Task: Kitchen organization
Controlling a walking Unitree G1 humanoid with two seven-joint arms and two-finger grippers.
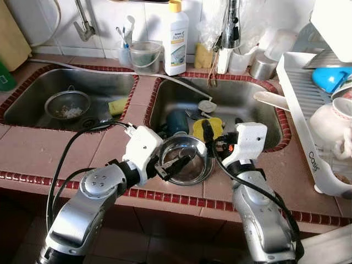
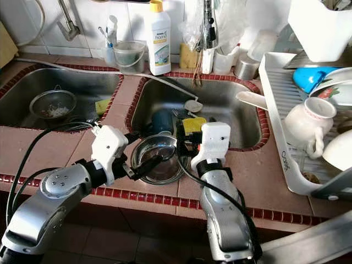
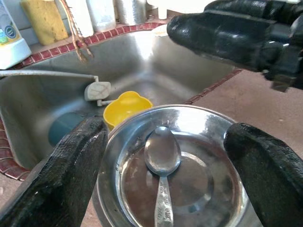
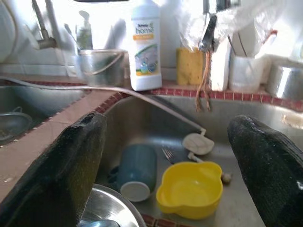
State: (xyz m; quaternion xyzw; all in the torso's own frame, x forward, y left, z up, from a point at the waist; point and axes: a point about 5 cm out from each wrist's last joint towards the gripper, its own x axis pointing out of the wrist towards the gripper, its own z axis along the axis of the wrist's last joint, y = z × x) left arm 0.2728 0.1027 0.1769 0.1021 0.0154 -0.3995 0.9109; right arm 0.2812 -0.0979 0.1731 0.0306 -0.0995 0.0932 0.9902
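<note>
A steel bowl [image 1: 187, 160] with a spoon [image 3: 162, 156] in it sits on the tiled counter at the front edge of the right sink [image 1: 242, 99]. My left gripper [image 1: 179, 164] hovers open over the bowl, its fingers [image 3: 75, 175] wide apart on either side of the rim. My right gripper [image 1: 220, 135] is open just behind the bowl, above the sink's front edge, with nothing between its fingers. Down in that sink lie a yellow bowl [image 4: 189, 189], a blue cup [image 4: 137, 170] on its side and a fork [image 4: 168, 153].
A white dish rack [image 1: 300, 121] with a white jug [image 1: 330, 124] and plates stands at the right. A dish soap bottle [image 1: 176, 38], a small bucket [image 1: 146, 55] and cups line the back ledge. The left sink [image 1: 33, 104] holds a strainer [image 1: 67, 104] and a sponge [image 1: 116, 105].
</note>
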